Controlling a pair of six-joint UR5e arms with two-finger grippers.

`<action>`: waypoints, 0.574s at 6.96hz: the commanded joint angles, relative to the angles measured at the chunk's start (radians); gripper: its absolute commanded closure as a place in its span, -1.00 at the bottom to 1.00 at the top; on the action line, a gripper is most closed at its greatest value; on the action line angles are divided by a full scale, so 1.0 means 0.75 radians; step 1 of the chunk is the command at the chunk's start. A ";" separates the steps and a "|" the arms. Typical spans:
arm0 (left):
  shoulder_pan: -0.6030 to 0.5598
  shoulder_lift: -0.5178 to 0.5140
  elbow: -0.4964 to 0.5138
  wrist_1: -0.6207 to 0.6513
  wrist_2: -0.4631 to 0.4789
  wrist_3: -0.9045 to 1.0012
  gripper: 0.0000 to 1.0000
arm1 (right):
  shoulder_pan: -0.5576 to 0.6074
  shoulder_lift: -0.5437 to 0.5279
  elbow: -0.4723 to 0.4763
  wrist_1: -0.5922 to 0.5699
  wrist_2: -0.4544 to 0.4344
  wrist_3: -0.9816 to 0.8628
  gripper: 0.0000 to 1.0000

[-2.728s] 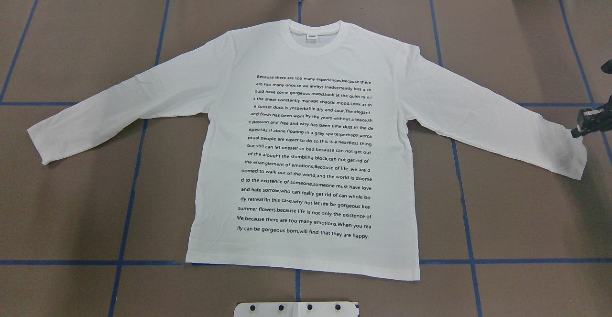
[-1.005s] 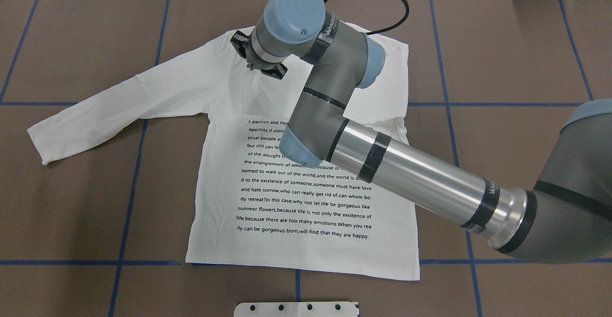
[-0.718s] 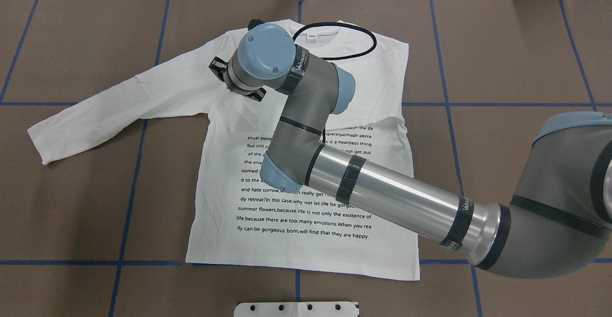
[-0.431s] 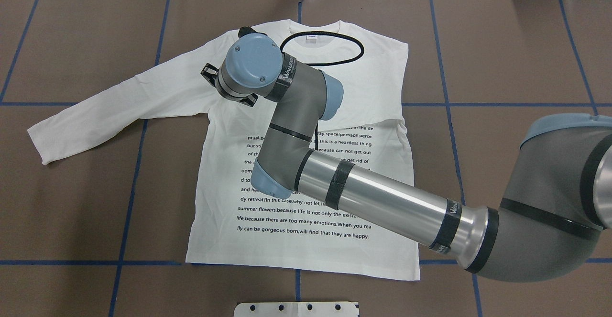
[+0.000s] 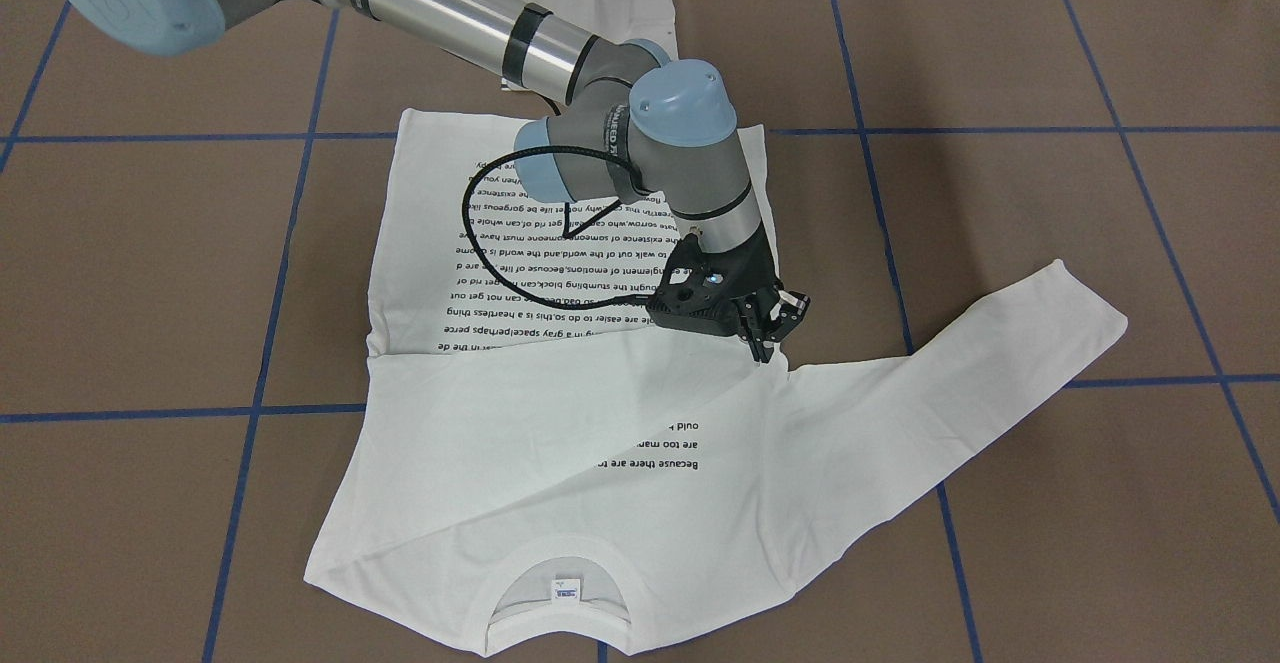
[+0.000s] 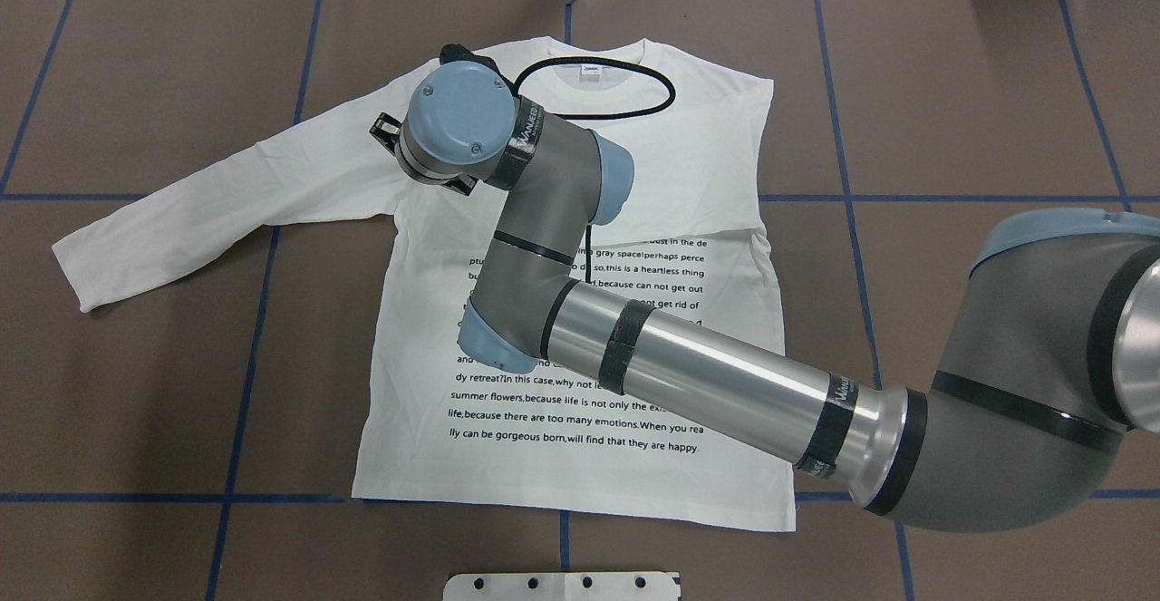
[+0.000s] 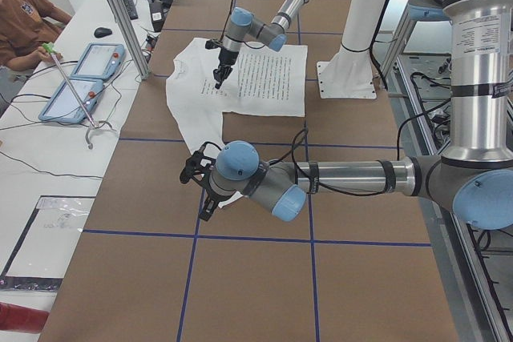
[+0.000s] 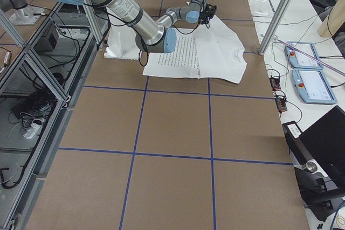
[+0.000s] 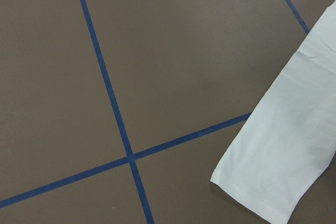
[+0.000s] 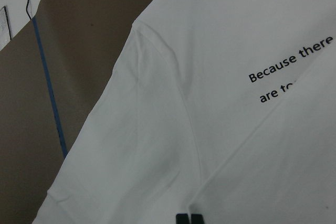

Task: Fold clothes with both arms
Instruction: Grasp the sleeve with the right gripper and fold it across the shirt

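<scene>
Checking the right gripper (image 5: 763,345), you are seeing its jaws clamping the shirt (image 5: 520,503) on the counter (image 5: 1000,43); the left gripper (image 7: 204,207) is open and empty.

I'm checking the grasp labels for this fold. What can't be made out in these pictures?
Right gripper: overhead, its own wrist mostly hides it; the wrist view's bottom edge cuts off the fingertips, so grip on the T-shirt is unclear.
Collar tag: lettering too small.
</scene>
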State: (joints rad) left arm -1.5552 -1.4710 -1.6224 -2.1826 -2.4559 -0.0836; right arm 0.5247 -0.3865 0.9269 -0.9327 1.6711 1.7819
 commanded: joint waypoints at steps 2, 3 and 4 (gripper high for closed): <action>0.002 0.000 0.005 0.000 0.000 0.001 -1.00 | 0.000 0.006 -0.037 0.045 -0.058 0.015 1.00; 0.002 0.000 0.005 0.000 0.000 -0.001 -1.00 | 0.000 0.006 -0.056 0.061 -0.078 0.019 1.00; 0.002 0.000 0.005 0.000 0.000 -0.003 -1.00 | 0.000 0.022 -0.058 0.068 -0.087 0.031 0.76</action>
State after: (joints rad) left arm -1.5540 -1.4711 -1.6187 -2.1828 -2.4559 -0.0842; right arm 0.5249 -0.3788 0.8916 -0.8931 1.6192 1.7970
